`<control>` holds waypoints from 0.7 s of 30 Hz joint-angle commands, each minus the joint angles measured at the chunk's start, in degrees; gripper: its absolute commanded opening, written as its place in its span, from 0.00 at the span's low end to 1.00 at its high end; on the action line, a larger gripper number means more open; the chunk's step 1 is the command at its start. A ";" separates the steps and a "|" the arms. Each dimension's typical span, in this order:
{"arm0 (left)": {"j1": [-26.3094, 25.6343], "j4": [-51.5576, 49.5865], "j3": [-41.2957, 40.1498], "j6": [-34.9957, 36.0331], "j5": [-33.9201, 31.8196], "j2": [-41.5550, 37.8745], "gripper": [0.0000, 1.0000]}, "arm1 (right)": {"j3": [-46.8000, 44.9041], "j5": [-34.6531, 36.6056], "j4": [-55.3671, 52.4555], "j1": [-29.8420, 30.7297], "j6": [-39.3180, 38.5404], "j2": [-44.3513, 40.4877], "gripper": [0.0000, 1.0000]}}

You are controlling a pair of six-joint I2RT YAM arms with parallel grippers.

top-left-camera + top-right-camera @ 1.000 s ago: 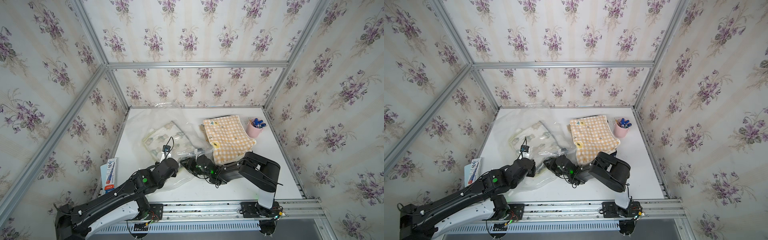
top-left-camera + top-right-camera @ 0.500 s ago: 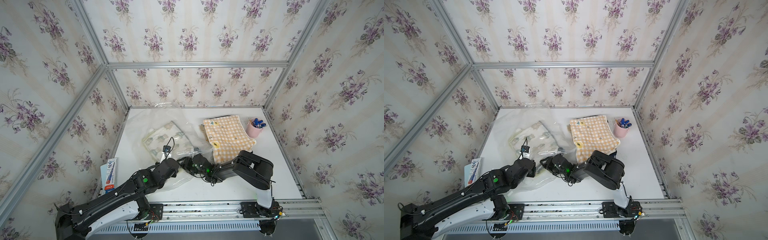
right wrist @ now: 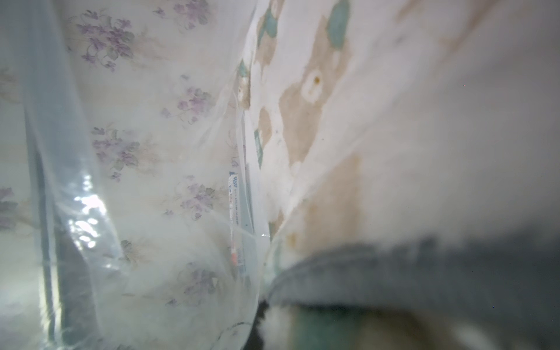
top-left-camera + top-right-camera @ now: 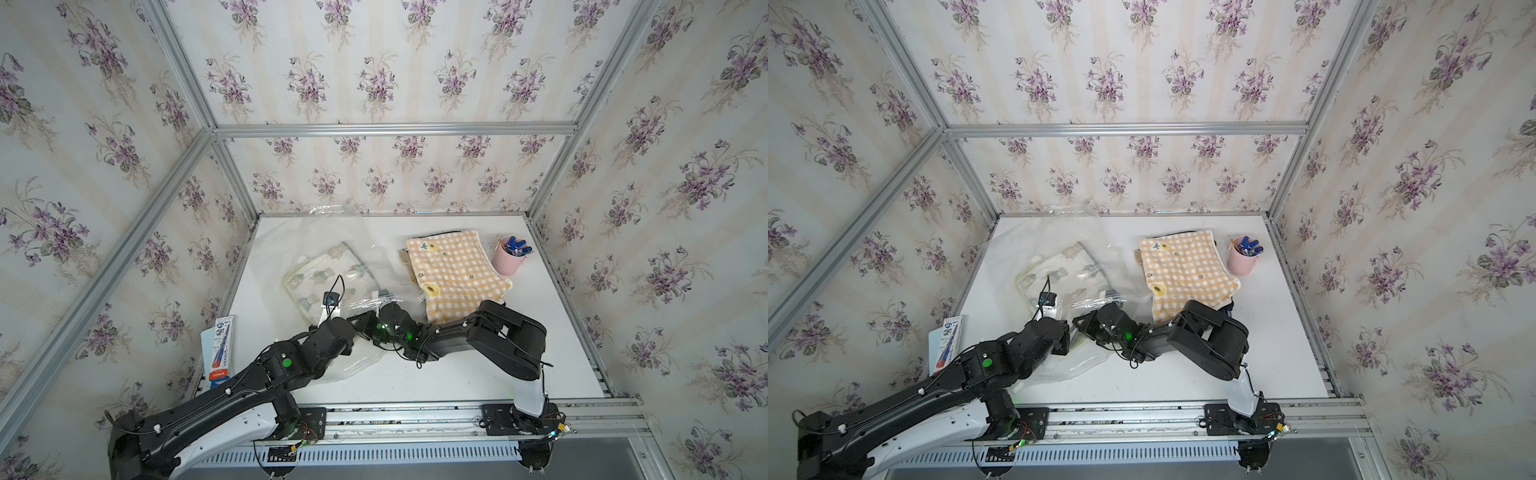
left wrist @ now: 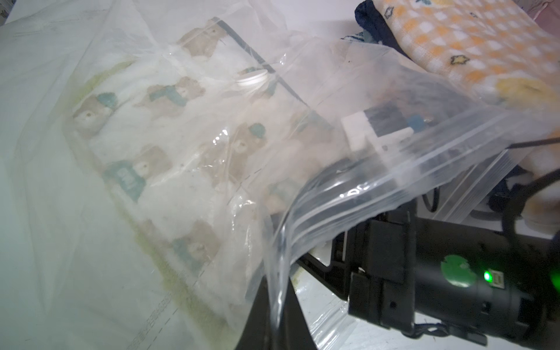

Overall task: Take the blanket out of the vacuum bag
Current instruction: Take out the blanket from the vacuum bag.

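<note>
Top views, both, largest item first: one white table (image 4: 457,374); one vacuum bag (image 4: 291,245), clear, spread over the table's centre-left from the back edge down to the two wrists; one blanket (image 4: 328,272), bear print, inside the bag near frame centre; one orange checked cloth (image 4: 453,266) right of the bag; one packet (image 4: 218,349) at lower left, beside the table's edge; one pink cup (image 4: 508,264) at right, just beside the cloth; one white valve cap (image 4: 352,274) on the bag face; two grippers.

Against one second earlier: further reach of the right gripper (image 4: 360,322) toward frame left, deeper into the bag mouth; closure of its jaws from part open. No shift of bag, cloth or cup.

Left gripper (image 5: 269,309): clamped narrow on the bag's zip edge. Right gripper: closed tight inside the mouth, against the blanket; fabric caught or not, cannot tell.
</note>
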 commanded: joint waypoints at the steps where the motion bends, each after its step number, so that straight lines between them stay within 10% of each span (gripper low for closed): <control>1: 0.02 0.15 -0.13 -0.34 -0.74 -0.38 0.09 | 0.03 -0.41 2.87 -0.14 -1.52 -1.15 0.00; 8: 0.01 -0.19 0.55 -0.04 -1.10 0.45 0.09 | -0.11 0.09 0.48 -0.25 -1.28 -4.29 0.02; 21: 0.03 0.42 0.20 -0.22 -1.10 0.36 0.09 | -2.79 3.57 1.77 -0.24 5.89 0.20 0.44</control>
